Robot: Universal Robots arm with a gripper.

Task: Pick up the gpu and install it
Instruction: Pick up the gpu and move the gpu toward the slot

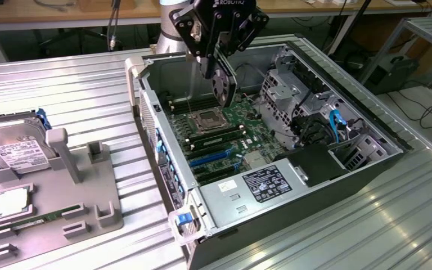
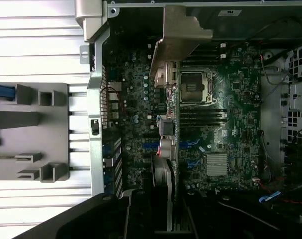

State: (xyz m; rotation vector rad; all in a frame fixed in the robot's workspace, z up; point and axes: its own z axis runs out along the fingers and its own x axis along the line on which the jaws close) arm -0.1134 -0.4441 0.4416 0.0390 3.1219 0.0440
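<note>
The gpu [image 1: 224,89] is a thin dark card hanging edge-down over the open computer case [image 1: 150,121], above the motherboard [image 1: 238,138] near the CPU socket [image 1: 205,119]. My gripper [image 1: 216,66] is shut on the card's upper part. In the wrist view the gpu [image 2: 167,144] appears edge-on between my fingers [image 2: 161,204]. Its pale metal bracket [image 2: 178,35] points toward the case's rear wall. The card floats clear above the blue expansion slots [image 1: 210,160].
A grey fixture tray [image 1: 88,191] lies at the exterior view's left, holding a silver hard drive [image 1: 13,147] and a green memory stick [image 1: 45,216]. Inside the case are the power supply [image 1: 265,183], drive cages [image 1: 287,90] and loose cables [image 1: 328,126].
</note>
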